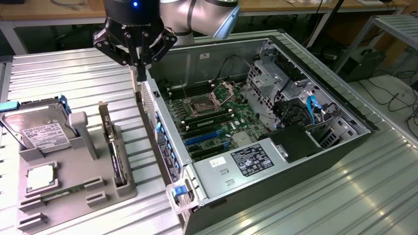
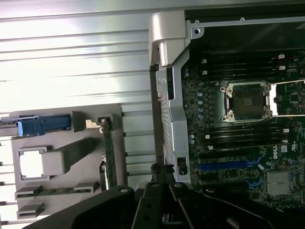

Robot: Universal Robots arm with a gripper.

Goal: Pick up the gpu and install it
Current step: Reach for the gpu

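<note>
Item count: one arm [image 1: 199, 14], one gripper [image 1: 138, 62], one gpu [image 1: 115, 149], one hard drive [image 1: 36, 128], one processor chip [image 1: 40, 176], one memory stick [image 1: 63, 191], one grey holder tray [image 1: 78, 169] and one open computer case [image 1: 339, 132], all on a ribbed metal table [image 1: 72, 73]. The case lies on its side at the exterior view's right, with its motherboard [image 1: 209, 120] exposed. The board shows one empty processor socket [image 1: 204, 101], and the wrist view shows two blue expansion slots [image 2: 228, 165]. One power supply [image 1: 251, 159] with a label sits at the near end of the case. The tray lies just beside the case on the exterior view's left. The gpu stands on its long edge in a slot along the side of the tray next to the case, with its silver end bracket [image 1: 103, 113] at the far end. In the wrist view it appears as a thin green strip [image 2: 110, 152]. The hard drive stands tilted in the tray's far-left holder. The processor chip lies flat nearer the camera, and the memory stick lies in a slot nearer still. The arm enters from the far side with its wrist turned straight down. The gripper hangs above the far corner of the case's rear panel [image 1: 151, 115], beyond the gpu's far end and apart from it. The jaws are closed on nothing. The gpu is not in the gripper's hold; it rests untouched in the tray, and the expansion slots carry no card.
</note>
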